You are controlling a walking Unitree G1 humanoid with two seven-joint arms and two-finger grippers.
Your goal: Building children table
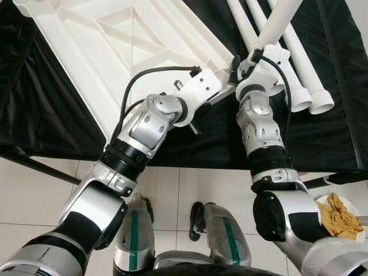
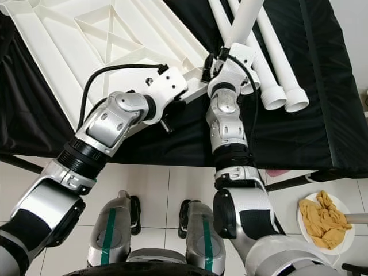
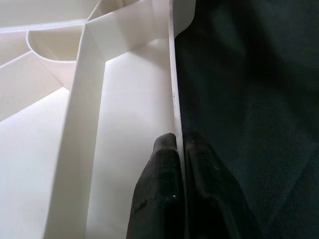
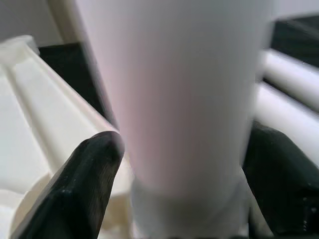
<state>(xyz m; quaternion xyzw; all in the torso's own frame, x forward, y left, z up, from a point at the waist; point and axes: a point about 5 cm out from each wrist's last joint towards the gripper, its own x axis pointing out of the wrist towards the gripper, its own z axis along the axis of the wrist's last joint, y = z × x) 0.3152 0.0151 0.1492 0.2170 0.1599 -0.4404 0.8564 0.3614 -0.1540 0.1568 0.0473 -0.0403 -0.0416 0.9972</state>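
A home room, it seems: pale floor tiles [image 1: 190,195] below a black cloth [image 1: 322,132], and a crumpled yellow rag on something round and white beside that cloth.

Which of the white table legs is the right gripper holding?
The table leg angled up over the tabletop corner, clamped by the right gripper. The other legs lie flat on the black cloth, untouched.

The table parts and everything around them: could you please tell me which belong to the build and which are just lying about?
Belonging to the job:
- white tabletop, its rim pinched by the left claw
- white leg held in the right claw
- spare legs on the black cloth

Lying about:
- crumpled yellow rag on something round and white
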